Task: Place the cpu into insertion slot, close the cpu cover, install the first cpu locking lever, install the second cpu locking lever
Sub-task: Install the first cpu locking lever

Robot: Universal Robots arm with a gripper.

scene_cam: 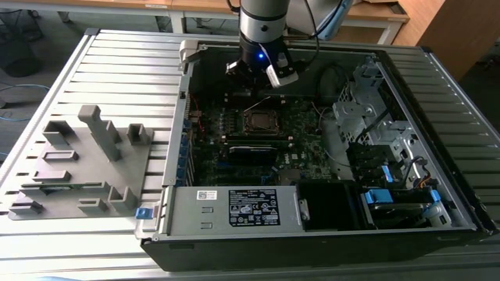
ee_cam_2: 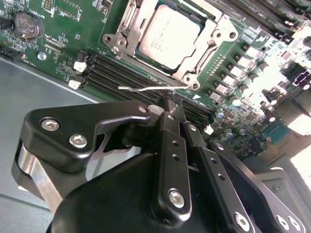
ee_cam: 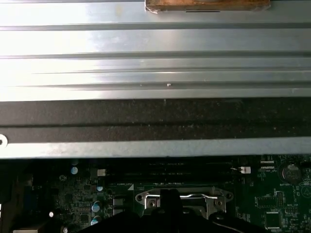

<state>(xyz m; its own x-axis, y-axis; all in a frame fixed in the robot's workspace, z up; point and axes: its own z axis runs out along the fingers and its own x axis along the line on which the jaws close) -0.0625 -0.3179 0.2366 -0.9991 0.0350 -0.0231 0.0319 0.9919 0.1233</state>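
Found the cpu [ee_cam_2: 167, 31] lying flat in the slot [scene_cam: 260, 121]: a small square chip, top of dull silver-grey metal with a faint sheen. Saw the cover [ee_cam_2: 206, 53] shut down over the slot, a thin bright steel frame with a large square window baring the chip's top, screw heads at its corners. Noted a lever [ee_cam_2: 146, 89], a thin bent steel wire, sticking out from the slot's edge on the side towards the long black memory slots [ee_cam_2: 121, 73]. Made out the board [ee_cam_2: 63, 48] around the slot as dark green and crowded with small parts, a round coin cell [ee_cam_2: 26, 24] well apart from the slot. Saw the open black case [scene_cam: 312, 252] all around the slot in the exterior view. Caught the gripper [ee_cam_2: 174, 108] just beside the slot, over the memory slots, matt black with bolted links. Saw its fingers [ee_cam_2: 170, 141] drawn together, tips right at the lever; could not tell whether touching it.
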